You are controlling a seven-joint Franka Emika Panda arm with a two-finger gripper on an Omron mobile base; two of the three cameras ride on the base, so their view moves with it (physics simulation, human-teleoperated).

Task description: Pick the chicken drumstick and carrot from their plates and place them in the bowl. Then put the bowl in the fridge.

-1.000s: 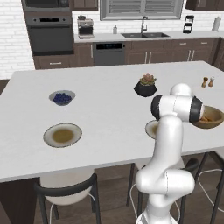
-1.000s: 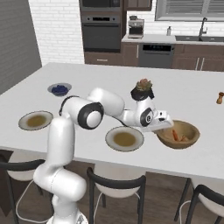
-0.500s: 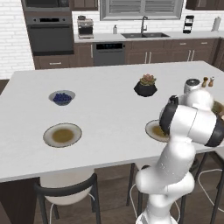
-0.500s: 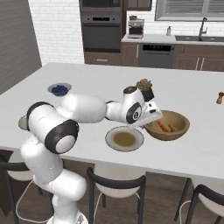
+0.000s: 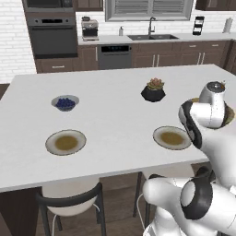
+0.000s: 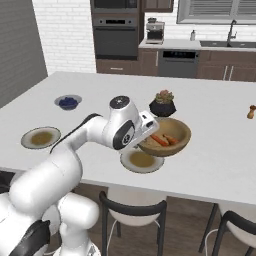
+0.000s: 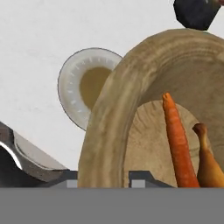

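Observation:
My gripper (image 6: 144,136) is shut on the left rim of the light-brown wooden bowl (image 6: 176,131), which hangs tilted just above the counter. The carrot (image 6: 159,140) and the chicken drumstick (image 6: 172,140) lie side by side inside it. In the hand view the thick bowl rim (image 7: 109,122) sits between my fingertips (image 7: 140,178), with the carrot (image 7: 177,140) and the drumstick (image 7: 208,162) beyond. One plate (image 6: 142,161) lies right under the bowl, the other plate (image 6: 41,137) far left; both show in the left base view too, as plate (image 5: 172,137) and plate (image 5: 66,141). The fridge is out of view.
A black plant pot (image 6: 163,104) stands just behind the bowl. A small grey blueberry bowl (image 6: 67,102) sits at the back left, and a small shaker (image 6: 251,111) at the far right. Chairs (image 6: 132,217) line the counter's near edge. A tall grey surface (image 6: 15,55) rises at far left.
The bowl has come up off the counter and moved left, over the near plate, held in my gripper. The arm has swung and folded back towards the base.

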